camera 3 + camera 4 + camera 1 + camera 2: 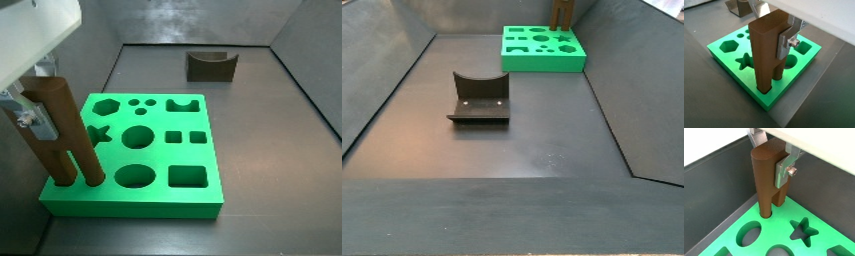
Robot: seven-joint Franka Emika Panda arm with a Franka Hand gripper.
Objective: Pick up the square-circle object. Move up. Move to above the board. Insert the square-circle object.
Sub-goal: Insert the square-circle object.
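Gripper [784, 35] clenched on wooden peg [769, 50] w/ both legs down in holes at near left corner of green board [160, 205]

A robotics test cell in a lab was indicated. The floor [529, 150] was seen as a bare dark grey sheet, enclosed by sloping grey walls [382, 80] in both side views. Only purpose-made test pieces were found on it: a bright green board [147, 150] cut with shaped holes near one end of the floor, and a dark scooped block [478, 100] towards the middle. The hand [30, 112], with a wooden piece [60, 140] clamped in it, was seen over the board's corner.
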